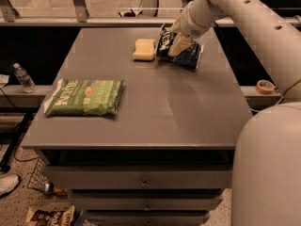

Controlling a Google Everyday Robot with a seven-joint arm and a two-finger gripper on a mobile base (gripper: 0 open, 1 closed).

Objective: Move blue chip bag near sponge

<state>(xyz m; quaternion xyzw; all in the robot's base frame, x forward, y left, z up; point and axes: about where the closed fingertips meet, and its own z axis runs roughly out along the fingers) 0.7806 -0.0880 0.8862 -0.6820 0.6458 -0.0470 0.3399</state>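
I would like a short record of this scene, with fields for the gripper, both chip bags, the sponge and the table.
gripper: far right of the table, on top of the blue chip bag
blue chip bag: on the table, close to the right of the sponge
sponge: lying flat, far side of the table
green chip bag: lying flat, near left part
table: grey top, drawers below

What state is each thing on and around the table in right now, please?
blue bag: crumpled, at the far right of the table, close beside the sponge.
sponge: flat, left of the blue bag.
green bag: flat, near the left edge, apart from the rest.
claw: on top of the blue bag.
bottle: upright, left of the table.
tape roll: flat, right of the table.
drawer: shut.
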